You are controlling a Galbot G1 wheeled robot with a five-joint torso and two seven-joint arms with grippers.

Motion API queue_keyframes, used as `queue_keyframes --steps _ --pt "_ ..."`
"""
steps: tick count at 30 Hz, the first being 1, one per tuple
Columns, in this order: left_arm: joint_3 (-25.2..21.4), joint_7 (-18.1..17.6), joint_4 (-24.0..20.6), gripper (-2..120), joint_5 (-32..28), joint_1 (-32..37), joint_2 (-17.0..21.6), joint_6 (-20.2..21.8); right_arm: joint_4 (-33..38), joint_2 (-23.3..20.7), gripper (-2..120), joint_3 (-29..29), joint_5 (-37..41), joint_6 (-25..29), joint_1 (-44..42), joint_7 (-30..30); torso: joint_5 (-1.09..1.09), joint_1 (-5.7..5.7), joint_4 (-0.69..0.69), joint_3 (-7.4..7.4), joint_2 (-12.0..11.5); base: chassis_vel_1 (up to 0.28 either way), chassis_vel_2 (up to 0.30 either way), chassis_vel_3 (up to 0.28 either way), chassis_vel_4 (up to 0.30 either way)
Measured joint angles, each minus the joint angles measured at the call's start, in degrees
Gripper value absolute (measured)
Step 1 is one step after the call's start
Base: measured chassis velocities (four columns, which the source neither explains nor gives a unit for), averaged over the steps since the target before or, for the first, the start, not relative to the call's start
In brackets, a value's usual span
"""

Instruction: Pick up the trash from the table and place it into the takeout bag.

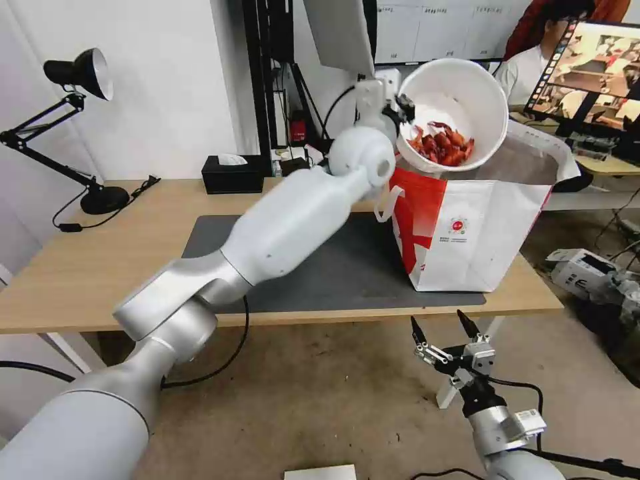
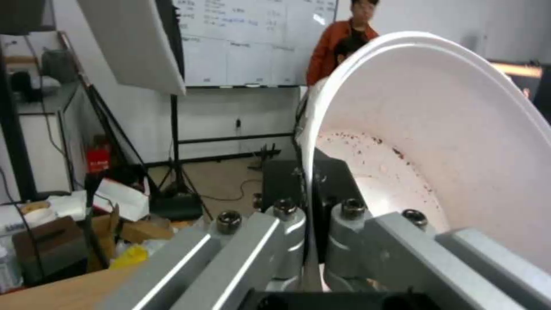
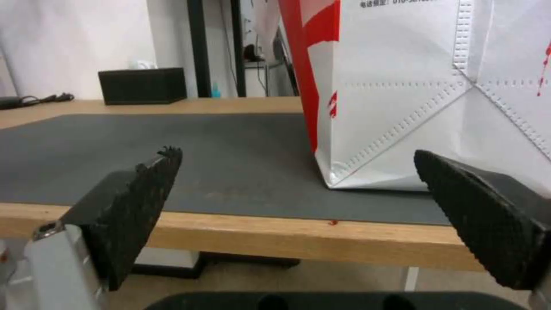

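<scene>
Bowl (image 1: 453, 110) of shells, rim clamped in left claw (image 1: 403, 107), tilted over bag (image 1: 480, 227) mouth; right claw (image 1: 445, 333), spread apart, idles below near desk (image 1: 80, 267) edge.

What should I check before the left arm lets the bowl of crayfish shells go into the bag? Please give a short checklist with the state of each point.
1. Left gripper shut on the bowl's rim: ok.
2. White bowl above the takeout bag mouth: ok, raised and tilted, over its left part.
3. Shells inside the bowl: ok, piled at the low side.
4. Bag upright on the mat: ok.
5. Room inside the bag: cannot tell.
6. Right gripper clear: ok, open, below the table edge.
</scene>
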Motion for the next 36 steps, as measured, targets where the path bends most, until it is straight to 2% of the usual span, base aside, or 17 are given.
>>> queue_keyframes --steps 4,7,8,10,16,22,36 --pt "1.2 1.9 -1.4 0 -1.0 0.4 1.1 1.5 0.0 0.0 100 0.0 0.0 0.0 0.0 0.0 0.00 0.00 0.00 0.00 0.0 0.000 0.000 0.000 0.000" --pt "1.4 2.6 -2.4 0 -4.0 0.4 1.7 3.2 0.0 0.0 100 0.0 0.0 0.0 0.0 0.0 -0.01 0.00 0.01 0.00 0.0 0.000 0.000 0.000 0.000" --pt "1.4 2.6 -2.7 0 -6.8 0.3 1.8 4.9 0.0 0.0 100 0.0 0.0 0.0 0.0 0.0 -0.01 0.00 0.01 0.00 0.0 0.000 0.000 0.000 0.000" --pt "1.2 2.6 -2.8 0 -9.5 0.0 1.7 6.8 0.0 0.0 100 0.0 0.0 0.0 0.0 0.0 -0.01 0.00 0.00 -0.01 0.0 0.000 0.000 0.000 0.000" --pt "1.6 3.3 -1.6 0 -13.5 0.1 1.4 9.4 0.0 0.0 100 0.0 0.0 0.0 0.0 0.0 -0.01 0.00 0.00 -0.01 0.0 0.000 0.000 0.000 0.000" --pt "2.0 4.0 0.0 0 -14.8 0.6 0.0 10.2 0.0 0.0 100 0.0 0.0 0.0 0.0 0.0 0.00 0.00 -0.01 -0.01 0.0 0.000 0.000 0.000 0.000" --pt "3.0 4.6 1.0 0 -15.6 1.0 -0.1 13.5 0.0 0.0 100 0.0 0.0 0.0 0.0 0.0 0.00 -0.01 0.00 -0.01 0.0 0.000 0.000 0.000 0.000"
